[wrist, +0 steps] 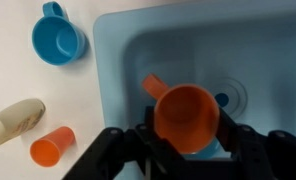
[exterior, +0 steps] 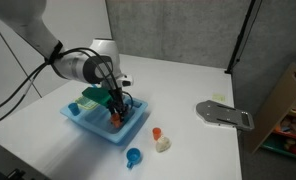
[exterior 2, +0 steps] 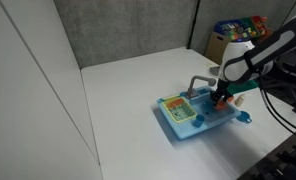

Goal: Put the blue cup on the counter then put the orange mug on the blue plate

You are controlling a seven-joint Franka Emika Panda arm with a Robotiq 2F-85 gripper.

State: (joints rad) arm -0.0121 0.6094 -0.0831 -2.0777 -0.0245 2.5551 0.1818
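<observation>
- Judged past the first step: blue cup (exterior: 134, 156) already set on the white table (exterior: 188, 75), toward its near edge, just off the sink (wrist: 113, 60) and beside the small orange piece (wrist: 51, 148) and cream piece (wrist: 15, 118).
- Now on the second step: fingers (wrist: 140, 140) drawn narrow, clamping the orange mug (wrist: 186, 115) in or just above the sink basin; cannot tell which.
- Cannot make out the blue plate clearly.
- Next, likely: release.
</observation>
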